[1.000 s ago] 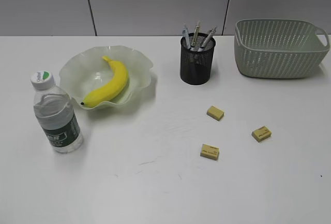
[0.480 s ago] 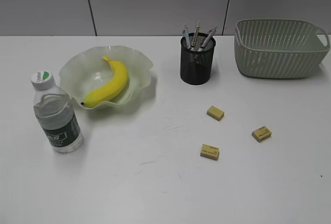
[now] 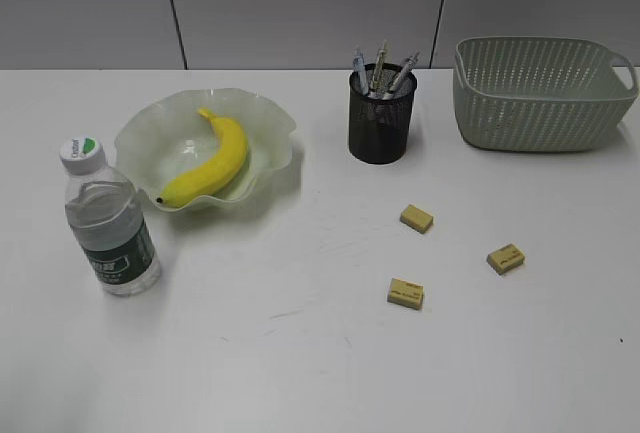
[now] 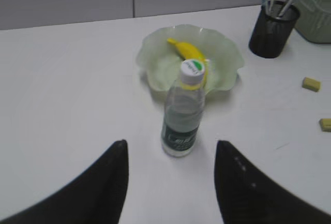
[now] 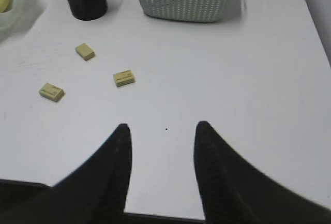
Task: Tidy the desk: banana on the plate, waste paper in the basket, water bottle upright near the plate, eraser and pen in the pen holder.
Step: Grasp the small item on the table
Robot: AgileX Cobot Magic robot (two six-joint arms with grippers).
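Observation:
The banana (image 3: pixel 210 161) lies in the pale-green plate (image 3: pixel 270 113), also seen in the left wrist view (image 4: pixel 183 48). The water bottle (image 3: pixel 108 218) stands upright left of the plate, just ahead of my open, empty left gripper (image 4: pixel 170 146). The black pen holder (image 3: pixel 381 118) holds three pens (image 3: pixel 380 68). Three yellow erasers (image 3: pixel 417 218) (image 3: pixel 505 258) (image 3: pixel 405 293) lie on the desk (image 3: pixel 300 353). My right gripper (image 5: pixel 162 128) is open and empty above the desk's near edge, erasers to its upper left (image 5: pixel 123 78). The basket (image 3: pixel 540 93) stands back right. The waste paper is not visible.
A grey panelled wall (image 3: pixel 300 3) runs behind the desk. The desk's front edge (image 5: pixel 165 216) shows under the right gripper. Neither gripper appears in the exterior view.

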